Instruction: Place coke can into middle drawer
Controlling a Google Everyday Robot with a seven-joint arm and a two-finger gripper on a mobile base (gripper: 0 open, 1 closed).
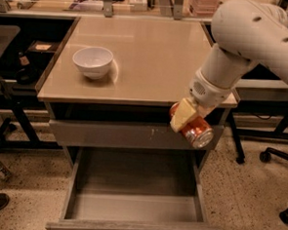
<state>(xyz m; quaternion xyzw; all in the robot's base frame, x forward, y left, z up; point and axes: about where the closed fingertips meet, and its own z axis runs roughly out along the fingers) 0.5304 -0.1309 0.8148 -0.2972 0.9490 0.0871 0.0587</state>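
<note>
The coke can, red-orange with a silver end, is held tilted in my gripper, in front of the cabinet's right side and just below the tabletop edge. The gripper's pale fingers are shut around the can. The can hangs above the right rear part of the middle drawer, which is pulled open; its flat grey floor holds nothing. My white arm reaches in from the upper right.
A white bowl stands on the beige tabletop at the left. A shut grey drawer front with white scratch marks sits above the open drawer. Office chair bases stand at the right; desk legs and a shoe at the left.
</note>
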